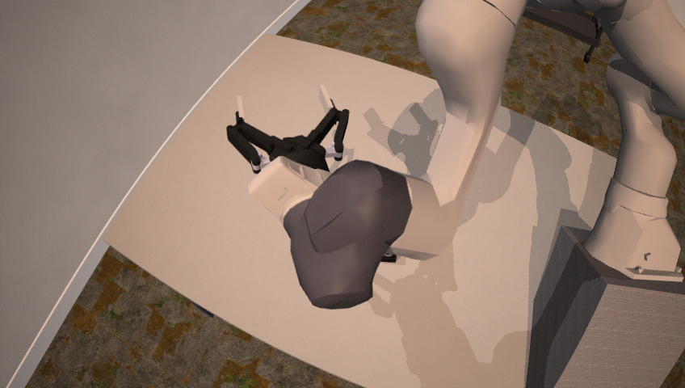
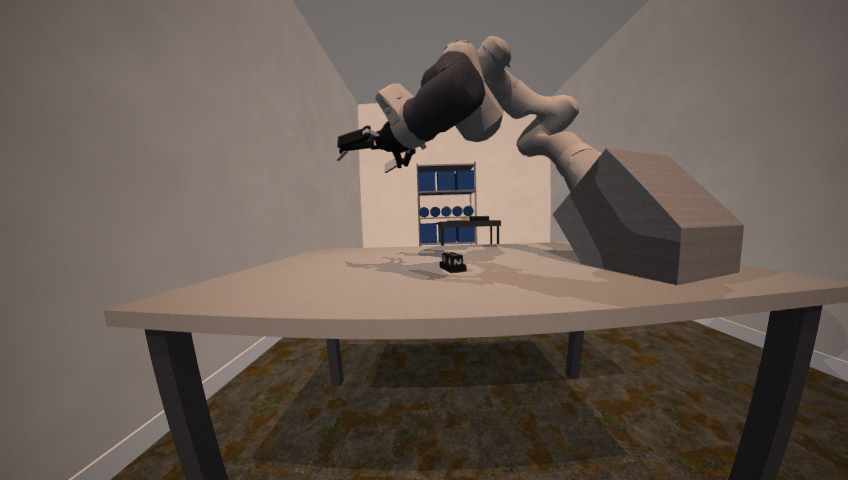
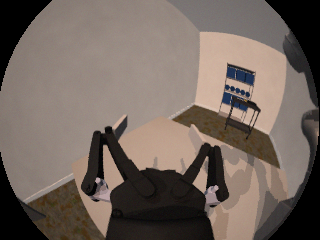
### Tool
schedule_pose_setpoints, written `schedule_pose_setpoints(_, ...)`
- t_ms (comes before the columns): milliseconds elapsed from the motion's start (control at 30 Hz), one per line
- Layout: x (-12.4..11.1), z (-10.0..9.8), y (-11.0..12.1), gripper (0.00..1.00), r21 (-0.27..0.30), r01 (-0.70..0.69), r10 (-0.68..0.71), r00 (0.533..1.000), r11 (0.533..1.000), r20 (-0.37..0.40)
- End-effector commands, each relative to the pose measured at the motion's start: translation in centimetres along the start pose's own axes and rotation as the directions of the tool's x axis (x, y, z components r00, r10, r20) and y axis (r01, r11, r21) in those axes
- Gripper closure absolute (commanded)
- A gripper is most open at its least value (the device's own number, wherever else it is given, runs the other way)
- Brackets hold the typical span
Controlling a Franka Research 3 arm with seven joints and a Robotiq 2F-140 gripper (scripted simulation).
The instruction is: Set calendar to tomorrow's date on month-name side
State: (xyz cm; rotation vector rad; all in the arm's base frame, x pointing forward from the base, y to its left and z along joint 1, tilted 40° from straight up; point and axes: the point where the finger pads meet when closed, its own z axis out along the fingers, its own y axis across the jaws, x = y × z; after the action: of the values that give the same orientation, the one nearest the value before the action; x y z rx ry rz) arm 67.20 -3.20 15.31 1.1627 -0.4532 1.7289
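The calendar (image 2: 452,261) is a small dark tray holding two black cubes with white digits. It sits on the table top near the middle in the exterior view. It is too small to read the digits or the month's name. My gripper (image 1: 283,103) is wide open and empty. It hangs high above the table, far from the calendar, also shown in the exterior view (image 2: 363,155) and in the wrist view (image 3: 160,135). In the top view my arm hides the calendar. The wrist view does not show it.
The robot's grey base block (image 2: 651,217) stands on the right rear of the table. A blue shelf (image 2: 446,202) and a small dark side table (image 2: 468,228) stand by the far wall. Walls run close along the table's left side.
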Motion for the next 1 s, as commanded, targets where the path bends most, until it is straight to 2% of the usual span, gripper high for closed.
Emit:
schedule_pose_setpoints(0, 0.0, 0.0, 0.0, 0.00, 0.000, 0.000, 0.000, 1.000, 1.000, 0.000)
schedule_pose_setpoints(600, -0.4, 0.1, 0.2, 0.00, -0.004, 0.004, -0.004, 1.000, 1.000, 0.016)
schedule_pose_setpoints(667, -2.6, 0.6, 1.7, 0.00, -0.025, 0.027, -0.024, 0.994, 0.999, 0.110)
schedule_pose_setpoints(700, -4.6, 0.8, 3.0, 0.00, -0.043, 0.045, -0.036, 0.980, 0.998, 0.194)
schedule_pose_setpoints(800, -6.8, 0.7, 4.7, 0.00, -0.064, 0.065, -0.043, 0.954, 0.996, 0.295)
schedule_pose_setpoints(833, -6.9, 0.6, 4.8, 0.00, -0.064, 0.066, -0.044, 0.953, 0.996, 0.300)
schedule_pose_setpoints(867, -8.0, 0.4, 5.7, 0.00, -0.075, 0.075, -0.044, 0.934, 0.994, 0.355)
schedule_pose_setpoints(933, -9.2, 0.1, 6.8, 0.00, -0.088, 0.085, -0.041, 0.908, 0.993, 0.417)
schedule_pose_setpoints(967, -9.3, 0.0, 6.9, 0.00, -0.088, 0.085, -0.040, 0.907, 0.992, 0.420)
